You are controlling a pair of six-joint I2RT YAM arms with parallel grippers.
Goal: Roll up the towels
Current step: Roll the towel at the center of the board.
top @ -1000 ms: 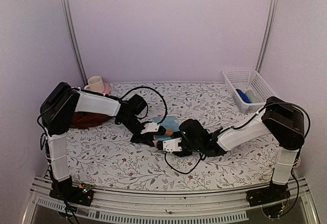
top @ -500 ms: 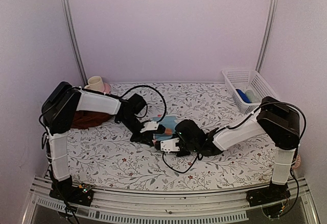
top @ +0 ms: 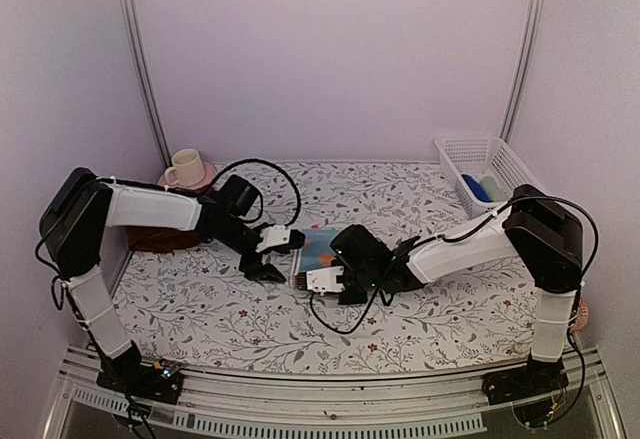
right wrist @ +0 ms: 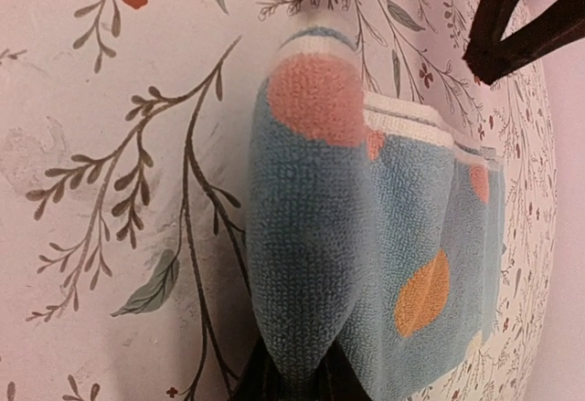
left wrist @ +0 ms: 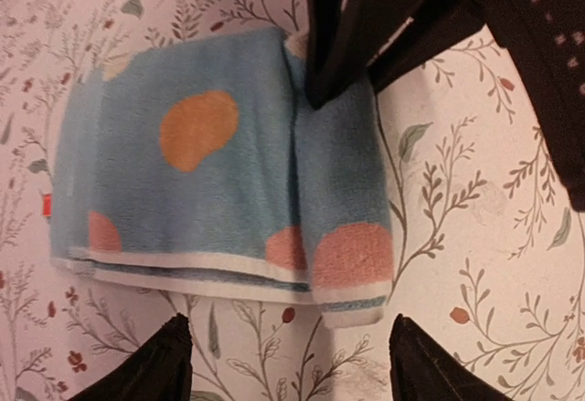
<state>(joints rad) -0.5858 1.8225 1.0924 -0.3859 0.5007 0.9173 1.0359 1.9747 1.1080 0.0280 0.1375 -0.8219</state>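
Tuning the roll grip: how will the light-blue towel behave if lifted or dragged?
Probably floppy: the light-blue towel bulges into a soft ridge where the right gripper pinches it. Terry pile looks grippy, so it likely drags without slipping out. Folded layers lie loose on the floral table covering and may unfold when lifted.

Pale lilac walls surround a floral-covered table flanked by metal posts.

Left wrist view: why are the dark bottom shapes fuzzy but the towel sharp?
Left wrist view: those are fingers of the left hand, likely too near the lens; the light-blue towel lies in focus. Right wrist view: its weave is crisp too.
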